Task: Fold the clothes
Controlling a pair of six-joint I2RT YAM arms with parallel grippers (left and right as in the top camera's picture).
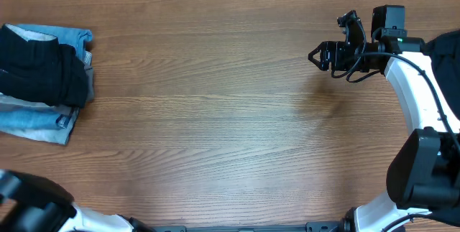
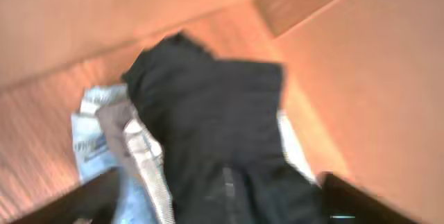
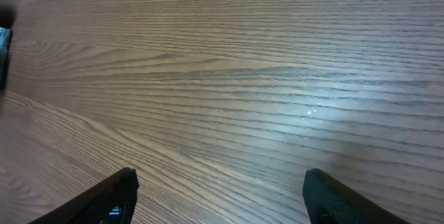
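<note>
The clothes (image 1: 39, 70) lie in a pile at the table's far left: a black garment on top of light blue denim pieces (image 1: 39, 123). In the blurred left wrist view the black garment (image 2: 208, 106) fills the middle, with a pale ribbed band (image 2: 143, 153) and blue denim (image 2: 90, 148) beside it. My left gripper (image 2: 222, 203) is open, its fingers wide apart at the frame's bottom corners and holding nothing. My right gripper (image 1: 314, 55) hangs open over bare wood at the back right, far from the pile; nothing lies between its fingers (image 3: 114, 196).
The wooden table (image 1: 215, 117) stretches between the pile and the right arm (image 1: 410, 95). Part of the left arm (image 1: 29, 207) shows at the near left corner. The pile reaches the table's left edge.
</note>
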